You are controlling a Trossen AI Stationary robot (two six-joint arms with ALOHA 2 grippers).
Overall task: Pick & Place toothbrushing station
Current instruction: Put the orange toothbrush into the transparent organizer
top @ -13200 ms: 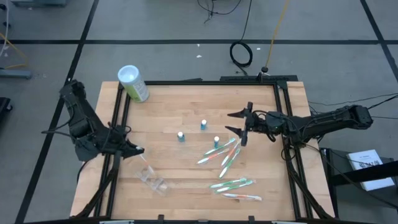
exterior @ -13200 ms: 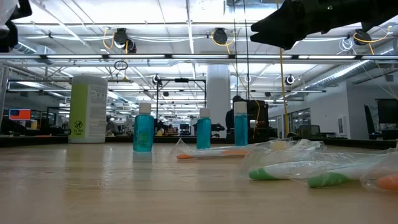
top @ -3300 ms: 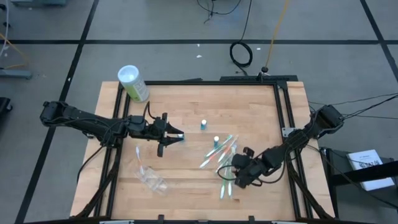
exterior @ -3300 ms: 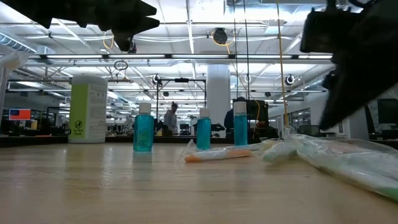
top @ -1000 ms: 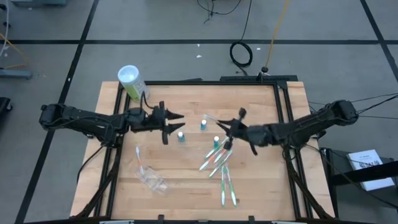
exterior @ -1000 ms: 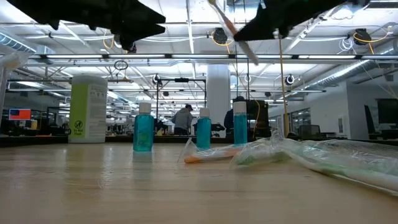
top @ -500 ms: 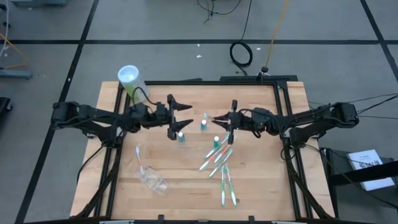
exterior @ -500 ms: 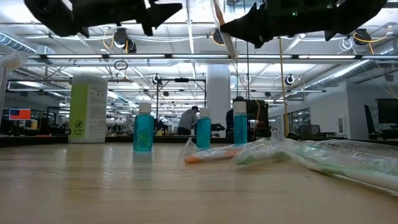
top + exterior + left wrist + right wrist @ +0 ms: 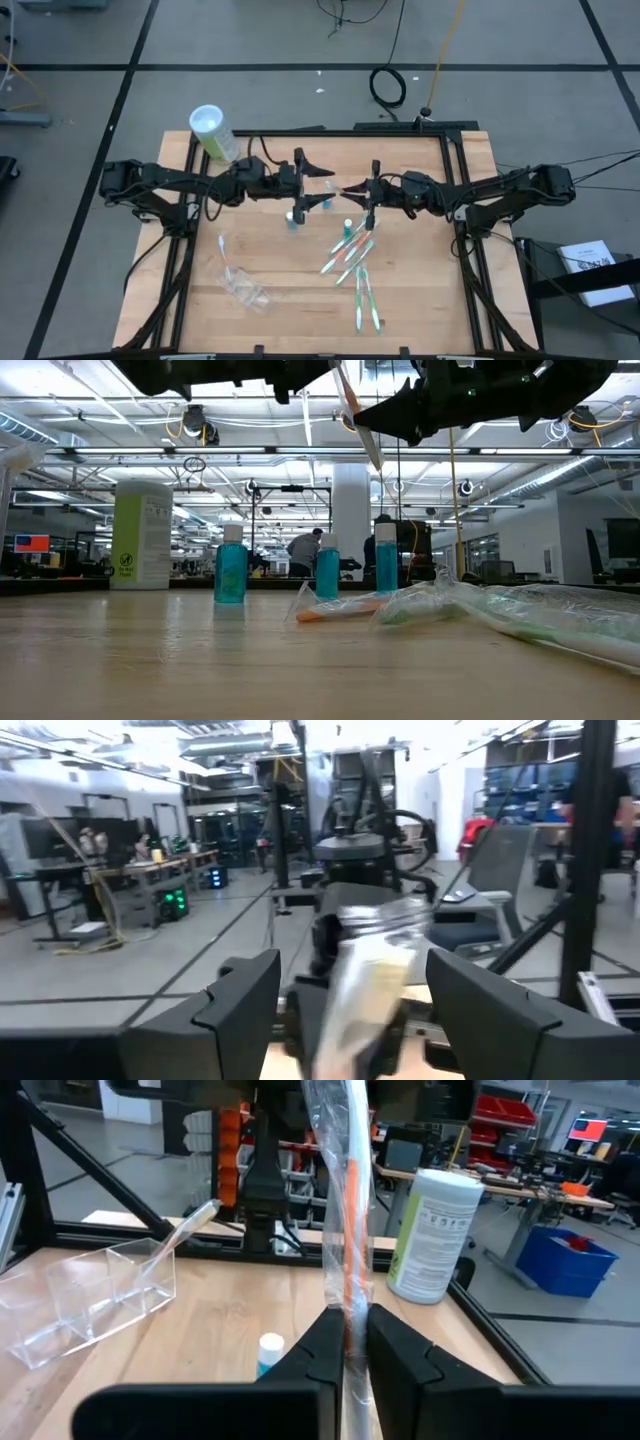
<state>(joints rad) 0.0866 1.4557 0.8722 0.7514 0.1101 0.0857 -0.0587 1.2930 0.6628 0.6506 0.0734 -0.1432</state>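
I'm in a big open robotics lab or workshop: exposed ceiling pipes and strip lights [image 9: 300, 452], rows of workbenches [image 9: 120, 870], red storage bins [image 9: 500, 1110], a monitor [image 9: 32, 544], an office chair [image 9: 500, 850], my wooden counter [image 9: 280, 270] in a black frame.

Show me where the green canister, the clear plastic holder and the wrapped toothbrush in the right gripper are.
green canister [image 9: 208, 123], high view, white lid.
clear plastic holder [image 9: 85, 1295], right wrist view, front wall.
wrapped toothbrush [image 9: 349, 1240], right wrist view, orange handle above the fingers.

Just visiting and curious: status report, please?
Right gripper shut on wrapped toothbrush, held above table. Left gripper open, facing it, not gripping. Toothbrush end between them.
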